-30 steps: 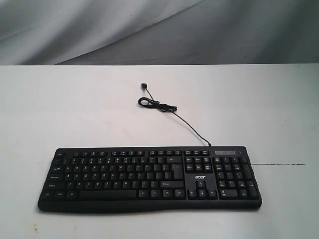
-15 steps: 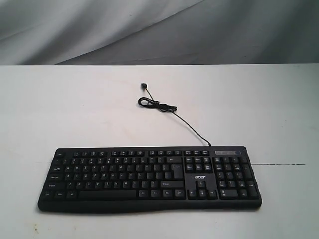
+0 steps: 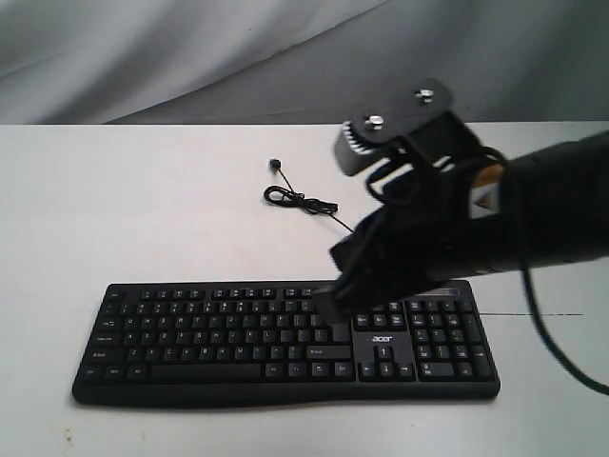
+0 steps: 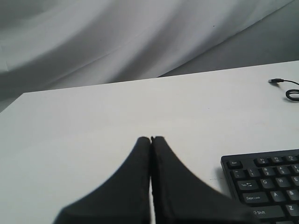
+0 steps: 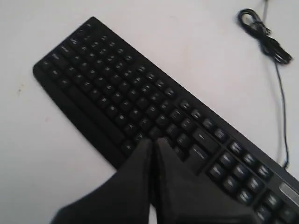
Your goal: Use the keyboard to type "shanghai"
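The black acer keyboard (image 3: pixel 238 338) lies along the near side of the white table, its thin cable (image 3: pixel 304 202) running to the back. My right gripper (image 3: pixel 325 300) hangs above the right end of the letter block, near the enter key, jaws shut and empty. In the right wrist view its closed tips (image 5: pixel 154 140) sit over the keyboard (image 5: pixel 117 93). My left gripper (image 4: pixel 151 138) is shut with nothing in it, over bare table to the left of the keyboard (image 4: pixel 266 182); it does not show in the exterior view.
The white table (image 3: pixel 143 209) ends at a grey draped backdrop (image 3: pixel 190 57). The coiled cable with its plug (image 3: pixel 275 164) lies behind the keyboard. A thin dark line (image 3: pixel 533 314) marks the table at the right.
My right arm has come into the exterior view from the right and now hangs over the keyboard's right half. The keyboard has not moved.
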You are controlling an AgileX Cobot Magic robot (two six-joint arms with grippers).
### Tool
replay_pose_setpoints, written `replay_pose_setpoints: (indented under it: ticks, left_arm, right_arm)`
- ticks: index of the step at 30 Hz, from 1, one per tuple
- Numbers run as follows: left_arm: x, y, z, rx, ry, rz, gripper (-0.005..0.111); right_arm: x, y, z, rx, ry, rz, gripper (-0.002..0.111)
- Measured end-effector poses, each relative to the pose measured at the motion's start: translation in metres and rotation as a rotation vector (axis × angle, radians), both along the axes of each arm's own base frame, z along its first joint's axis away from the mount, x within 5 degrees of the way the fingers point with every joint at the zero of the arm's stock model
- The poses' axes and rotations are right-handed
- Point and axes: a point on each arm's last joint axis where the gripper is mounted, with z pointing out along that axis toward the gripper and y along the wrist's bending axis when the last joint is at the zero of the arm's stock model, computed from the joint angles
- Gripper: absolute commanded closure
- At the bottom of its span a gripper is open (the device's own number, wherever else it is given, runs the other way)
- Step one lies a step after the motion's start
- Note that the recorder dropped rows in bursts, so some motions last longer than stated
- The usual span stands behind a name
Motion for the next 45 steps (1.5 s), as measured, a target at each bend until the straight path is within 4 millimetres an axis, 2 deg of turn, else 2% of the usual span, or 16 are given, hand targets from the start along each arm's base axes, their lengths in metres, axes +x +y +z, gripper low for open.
replay_pose_setpoints:
  ticks: [5, 13, 17, 22, 27, 33, 40, 43, 45]
  left_arm:
    - [0.000, 0.000, 0.000, 0.000, 0.000, 0.000, 0.107]
    - [0.000, 0.000, 0.000, 0.000, 0.000, 0.000, 0.107]
    - [0.000, 0.000, 0.000, 0.000, 0.000, 0.000, 0.107]
    - [0.000, 0.000, 0.000, 0.000, 0.000, 0.000, 0.107]
    - [0.000, 0.000, 0.000, 0.000, 0.000, 0.000, 0.107]
    - [0.000, 0.000, 0.000, 0.000, 0.000, 0.000, 0.107]
    - [0.000, 0.000, 0.000, 0.000, 0.000, 0.000, 0.107]
    - [0.000, 0.000, 0.000, 0.000, 0.000, 0.000, 0.107]
    - [0.000, 0.000, 0.000, 0.000, 0.000, 0.000, 0.107]
  right_arm:
    - [0.017, 0.045, 0.006, 0.002, -0.028, 0.106, 0.108]
    - [0.040, 0.105, 0.009, -0.037, -0.036, 0.240, 0.108]
    - [0.050, 0.134, 0.000, -0.048, -0.026, 0.278, 0.108]
    - [0.059, 0.164, -0.023, -0.059, -0.013, 0.326, 0.108]
    - [0.060, 0.183, -0.053, -0.045, -0.013, 0.356, 0.108]
    - [0.060, 0.197, -0.084, -0.059, -0.016, 0.377, 0.108]
    - [0.068, 0.204, -0.113, -0.095, -0.090, 0.419, 0.108]
    - [0.070, 0.205, -0.132, -0.118, -0.078, 0.422, 0.108]
    - [0.070, 0.205, -0.137, -0.126, -0.071, 0.424, 0.108]
